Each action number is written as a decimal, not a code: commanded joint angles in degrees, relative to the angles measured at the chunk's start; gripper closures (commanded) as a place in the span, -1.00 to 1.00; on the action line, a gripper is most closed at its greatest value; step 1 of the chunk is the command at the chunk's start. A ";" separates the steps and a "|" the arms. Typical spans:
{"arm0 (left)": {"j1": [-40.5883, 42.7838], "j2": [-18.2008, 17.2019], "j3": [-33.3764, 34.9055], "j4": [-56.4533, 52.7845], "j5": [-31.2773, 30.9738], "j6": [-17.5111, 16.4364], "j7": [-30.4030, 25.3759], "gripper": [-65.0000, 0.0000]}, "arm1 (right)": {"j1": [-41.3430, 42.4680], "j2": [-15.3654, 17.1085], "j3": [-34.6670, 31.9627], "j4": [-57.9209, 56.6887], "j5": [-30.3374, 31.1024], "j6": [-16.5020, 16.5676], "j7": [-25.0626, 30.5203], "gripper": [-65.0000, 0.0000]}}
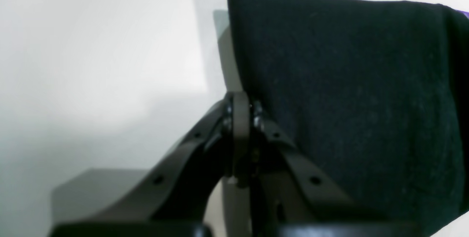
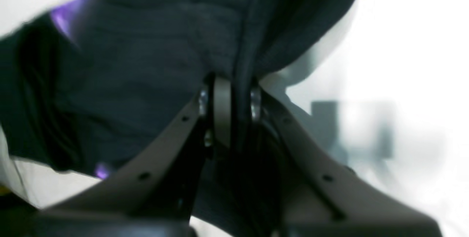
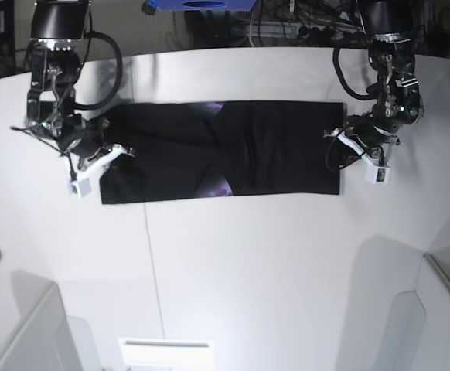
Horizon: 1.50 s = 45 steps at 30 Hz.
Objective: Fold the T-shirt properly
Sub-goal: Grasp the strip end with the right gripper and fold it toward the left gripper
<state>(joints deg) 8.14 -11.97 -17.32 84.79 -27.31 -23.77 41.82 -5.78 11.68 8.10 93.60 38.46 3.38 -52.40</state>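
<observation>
Between the two tools, the T-shirt (image 3: pixel 225 151) lies stretched, left tool (image 1: pixel 243 114) and right tool (image 2: pixel 229 99) apparently each clamping an end.

Wrist views soft, overexposed whites; base view sharp, evenly lit.

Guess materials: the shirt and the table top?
T-shirt: looks like matte knit cotton-type cloth; the left wrist view shows a fuzzy, lint-flecked black weave, and it creases softly. Fibre cannot be confirmed. Table: smooth white hard surface, likely laminate or painted board; it shows soft shadows and a faint seam line.
</observation>
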 commanded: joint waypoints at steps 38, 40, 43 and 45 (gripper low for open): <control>5.35 -1.97 0.05 5.10 4.41 0.08 1.21 1.00 | 6.09 -7.24 -38.82 21.25 4.58 -29.18 -0.48 1.00; 5.35 -1.97 0.05 5.36 4.58 0.08 1.21 1.00 | 6.79 -8.83 -38.38 20.38 4.49 -29.18 -0.39 1.00; 5.35 -1.97 0.05 5.36 4.58 0.08 1.30 1.00 | 7.85 -9.97 -38.47 20.02 1.76 -29.18 -0.39 1.00; 5.44 -1.88 0.05 5.36 4.58 0.08 1.30 1.00 | 7.85 -11.99 -38.47 19.94 -0.52 -29.18 0.31 1.00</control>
<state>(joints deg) 13.47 -13.50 -17.17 89.65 -23.62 -23.94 41.76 1.26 0.27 -30.37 112.77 36.84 -26.17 -52.66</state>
